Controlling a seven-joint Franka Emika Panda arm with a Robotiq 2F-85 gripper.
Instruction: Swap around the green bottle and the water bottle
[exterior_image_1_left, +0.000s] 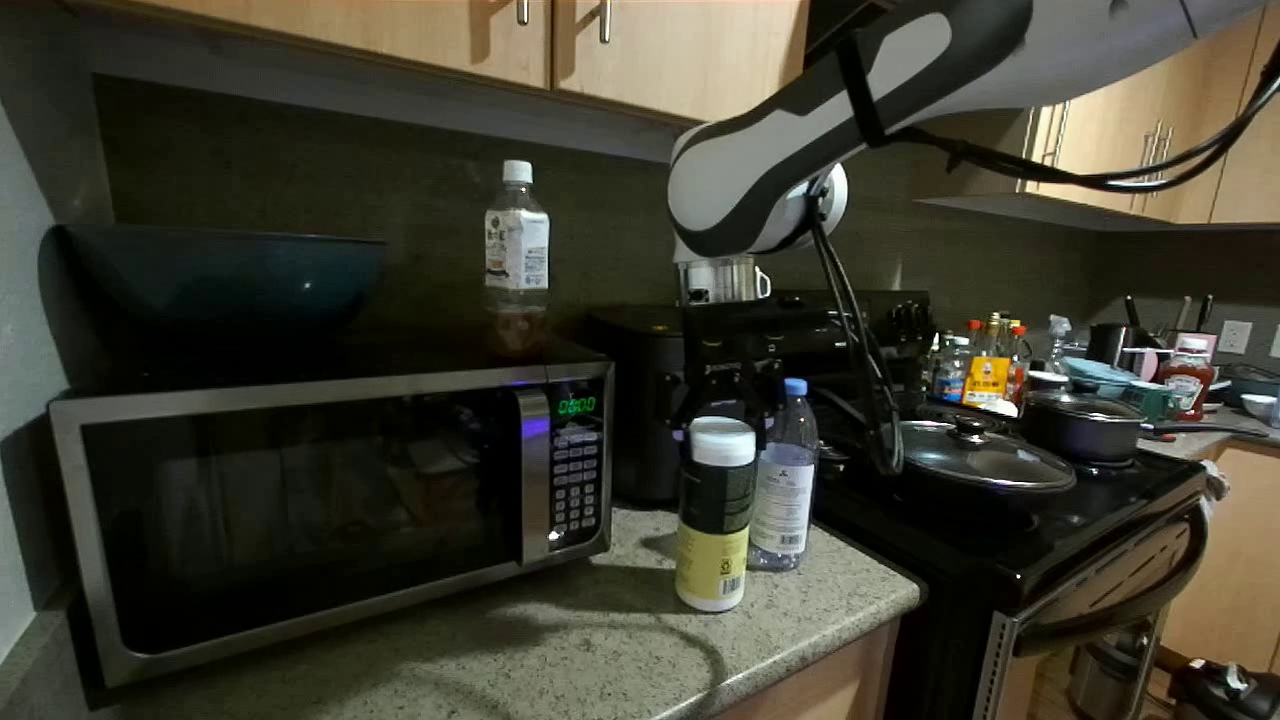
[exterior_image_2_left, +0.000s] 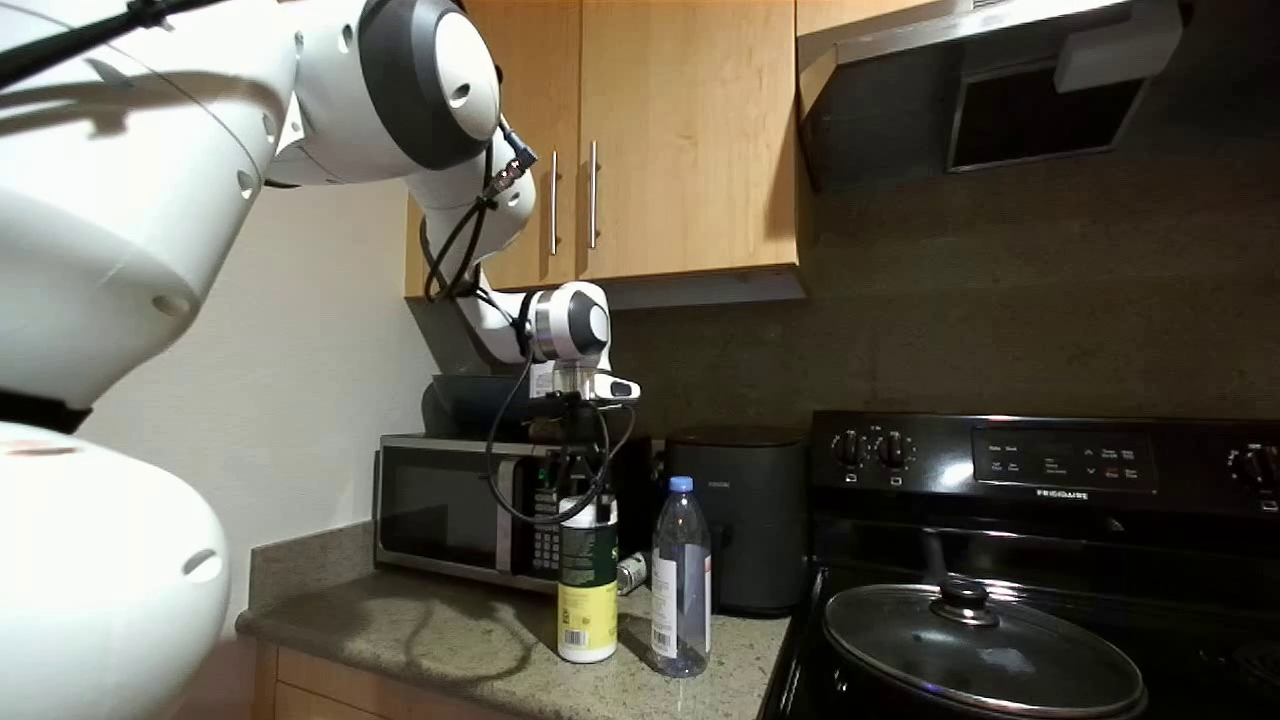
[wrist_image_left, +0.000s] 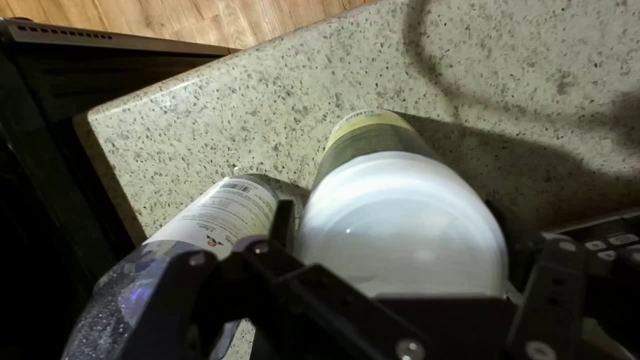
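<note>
While the green bottle (exterior_image_1_left: 715, 512) stands back, open counter (wrist_image_left: 270, 107) reaches the edge (wrist_image_left: 172, 81).

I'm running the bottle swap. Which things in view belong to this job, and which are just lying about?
Part of the job:
white-capped green bottle, upright
blue-capped water bottle, upright beside it

Just lying about:
labelled bottle on the microwave
dark bowl, also up there
nearer lidded pan on the stove
red bottle farther off
</note>
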